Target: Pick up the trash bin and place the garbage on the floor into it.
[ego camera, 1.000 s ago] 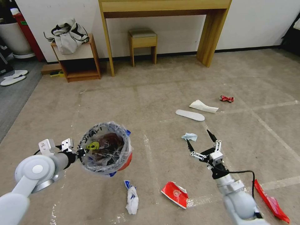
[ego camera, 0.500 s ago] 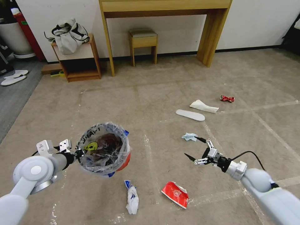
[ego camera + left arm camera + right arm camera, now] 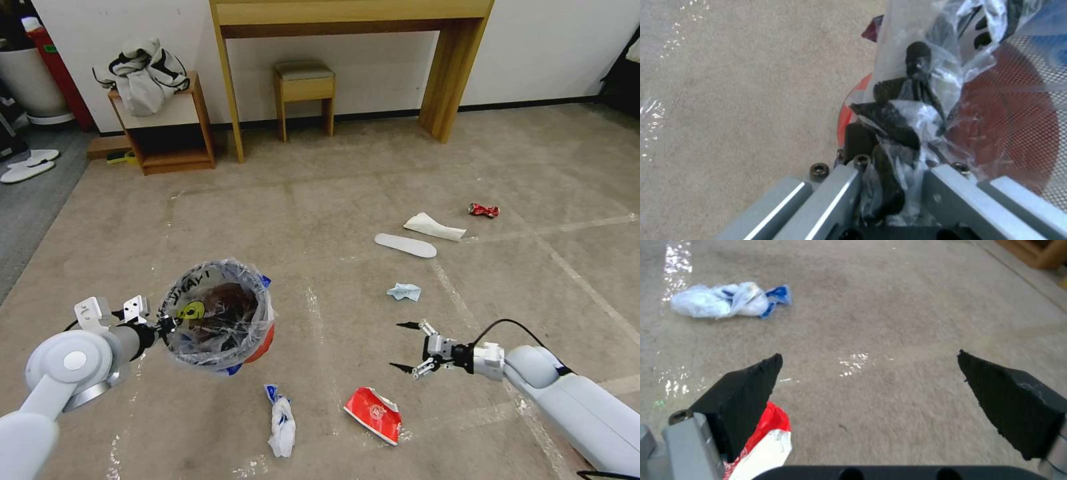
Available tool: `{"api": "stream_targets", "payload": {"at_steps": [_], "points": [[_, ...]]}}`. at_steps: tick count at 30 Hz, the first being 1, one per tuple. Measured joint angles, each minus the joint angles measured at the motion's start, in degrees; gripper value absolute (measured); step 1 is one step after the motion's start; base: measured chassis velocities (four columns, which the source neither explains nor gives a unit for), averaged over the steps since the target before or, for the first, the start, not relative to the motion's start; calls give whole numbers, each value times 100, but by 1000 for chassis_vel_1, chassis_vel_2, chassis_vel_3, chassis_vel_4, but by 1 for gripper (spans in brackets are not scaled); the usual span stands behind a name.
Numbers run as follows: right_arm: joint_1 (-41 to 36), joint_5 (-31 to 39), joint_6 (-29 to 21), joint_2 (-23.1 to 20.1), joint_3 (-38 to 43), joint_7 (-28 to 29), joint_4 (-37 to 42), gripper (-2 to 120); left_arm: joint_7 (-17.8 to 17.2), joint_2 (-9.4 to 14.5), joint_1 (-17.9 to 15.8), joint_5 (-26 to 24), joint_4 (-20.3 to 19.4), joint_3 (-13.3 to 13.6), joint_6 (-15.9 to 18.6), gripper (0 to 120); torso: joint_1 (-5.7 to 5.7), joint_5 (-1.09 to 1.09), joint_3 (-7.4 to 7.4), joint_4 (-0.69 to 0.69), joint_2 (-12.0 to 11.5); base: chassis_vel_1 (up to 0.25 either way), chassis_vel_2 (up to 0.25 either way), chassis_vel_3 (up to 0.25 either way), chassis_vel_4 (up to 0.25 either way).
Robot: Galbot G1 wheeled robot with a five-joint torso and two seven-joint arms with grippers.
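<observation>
A Galbot G1's left gripper [image 3: 163, 325] pinches the left rim of the red trash bin [image 3: 220, 319], holding it off the beige carpet floor [image 3: 347, 193] at the robot's left front. In the left wrist view the fingers [image 3: 889, 186] are clamped on a fold of the clear bag liner [image 3: 929, 76], which wraps over them and hides most of the black pads. Black print on the liner reads partly as "THANK", seen upside down beside a yellow smiley mark; the rest is crumpled and unreadable. The bin's contents show only as a dark reddish mass through the plastic.

The right gripper [image 3: 407, 347] hovers with its black fingers spread wide, pointing toward the robot's left, just above and beyond the red-and-white carton [image 3: 374, 413] on the floor. In the right wrist view the carton [image 3: 762, 443] is half hidden behind one finger; its printed emblem is too small to read.

A knotted white-and-blue wrapper [image 3: 281, 421] lies left of the carton. Farther out are a crumpled pale-blue tissue [image 3: 404, 291], a flat white slipper [image 3: 405, 245], a white sheet [image 3: 434, 227] and a crushed red drink can [image 3: 484, 211], whose label cannot be made out. Pale tape lines [image 3: 587, 223] cross the carpet.
</observation>
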Motion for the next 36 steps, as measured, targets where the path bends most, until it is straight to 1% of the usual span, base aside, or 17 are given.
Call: {"api": "stream_targets", "payload": {"at_steps": [3, 5, 10, 11, 17, 25, 28, 36], "points": [[118, -90, 10, 32, -196, 36, -85, 100, -2, 19, -2, -18, 5, -20, -3, 0, 0, 0, 0, 0, 0, 0, 0, 0, 0], [202, -205, 51, 136, -341, 71, -245, 100, -1, 50, -3, -23, 26, -53, -7, 0, 0, 0, 0, -1, 0, 0, 0, 0, 0], [246, -337, 91, 272, -471, 125, -409, 100, 0, 63, 11, -20, 43, -95, -11, 0, 0, 0, 0, -1, 0, 0, 0, 0, 0], [267, -388, 112, 356, -550, 159, -488, 100, 1, 63, 21, -19, 44, -107, -15, 0, 0, 1, 0, -1, 0, 0, 0, 0, 0], [360, -469, 125, 452, -836, 252, -611, 100, 1, 15, 16, 3, 44, -110, -29, 0, 0, 0, -1, 0, 0, 0, 0, 0, 0], [350, -496, 180, 399, -978, 220, -723, 100, 11, -43, 49, 62, 50, -97, -30, 0, 0, 1, -1, 0, 0, 0, 0, 0, 0], [284, -496, 191, 347, -983, 205, -709, 100, 15, -73, 48, 83, 51, -64, -30, 0, 0, 2, -1, -2, 0, 0, 0, 0, 0], [84, -580, 219, 294, -974, 207, -755, 100, 20, -141, 42, 149, 51, 19, -30, 0, 0, 1, -1, -1, 0, 0, 0, 0, 0]]}}
